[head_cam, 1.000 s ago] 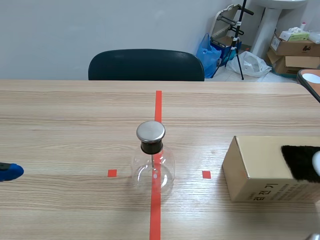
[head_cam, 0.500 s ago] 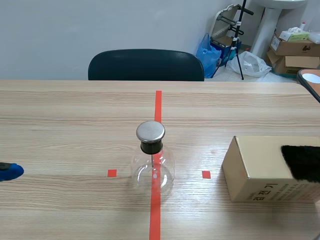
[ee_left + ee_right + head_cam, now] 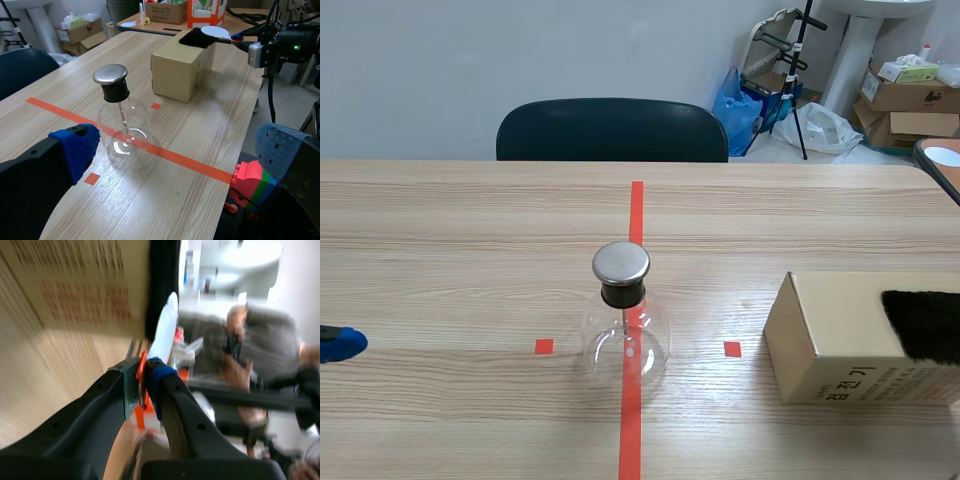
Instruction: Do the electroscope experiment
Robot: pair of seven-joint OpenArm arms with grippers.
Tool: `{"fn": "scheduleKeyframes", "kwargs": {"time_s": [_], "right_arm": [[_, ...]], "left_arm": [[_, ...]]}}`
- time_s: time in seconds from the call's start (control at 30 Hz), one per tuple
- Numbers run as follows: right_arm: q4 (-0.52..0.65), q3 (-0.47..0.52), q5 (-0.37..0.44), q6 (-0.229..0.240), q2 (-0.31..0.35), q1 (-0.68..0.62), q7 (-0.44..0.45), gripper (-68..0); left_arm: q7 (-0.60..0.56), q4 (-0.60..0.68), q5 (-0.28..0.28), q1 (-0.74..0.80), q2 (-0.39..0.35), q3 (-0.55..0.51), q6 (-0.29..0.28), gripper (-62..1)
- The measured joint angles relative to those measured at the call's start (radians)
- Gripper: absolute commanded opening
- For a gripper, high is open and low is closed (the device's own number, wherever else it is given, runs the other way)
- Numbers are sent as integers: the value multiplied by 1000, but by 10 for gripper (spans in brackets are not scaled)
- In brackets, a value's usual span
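The electroscope, a clear glass flask (image 3: pixel 625 335) with a black stopper and round metal cap (image 3: pixel 621 262), stands on the red centre line. To its right is a cardboard box (image 3: pixel 840 340) with a black furry cloth (image 3: pixel 925 325) on top. My left gripper (image 3: pixel 175 145) is open, well short of the flask (image 3: pixel 122 125); only its blue pad (image 3: pixel 340 343) shows at the scene's left edge. My right gripper (image 3: pixel 145 372) is shut on a white disc with an orange handle (image 3: pixel 162 330), beside the box (image 3: pixel 75 285) and cloth (image 3: pixel 162 280). The left wrist view shows that disc (image 3: pixel 215 31) above the cloth.
A dark chair (image 3: pixel 612 130) stands behind the table's far edge. Cartons and bags (image 3: pixel 910 95) lie on the floor at the back right. A coloured block stack (image 3: pixel 252 182) sits past the table's edge. A person (image 3: pixel 265 350) is blurred beyond the right gripper.
A white edge of the disc showed at the scene's right border a second ago; it has moved out of that view. Flask, box and left gripper have not moved.
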Motion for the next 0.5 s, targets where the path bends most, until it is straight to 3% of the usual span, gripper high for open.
{"fn": "scheduleKeyframes", "kwargs": {"time_s": [0.07,0.13,0.2,0.27,0.33,0.4,0.5], "right_arm": [[0,0,-10,-4,3,1,174,-658],[0,-7,-15,-3,2,0,231,-658],[0,-10,-10,-2,-6,0,140,-658],[0,-12,-1,-3,-14,2,-82,-658],[0,-8,0,-2,-11,3,-202,-658],[0,-3,-2,-3,-2,0,-121,-658],[0,-1,-17,-3,3,3,128,-658]], "left_arm": [[0,0,0,0,0,0,0,14],[0,0,0,0,0,0,0,14],[0,0,0,0,0,0,0,14],[0,0,0,0,0,0,0,14],[0,0,0,0,0,0,0,14],[0,0,0,0,0,0,0,14],[0,0,0,0,0,0,0,14]]}}
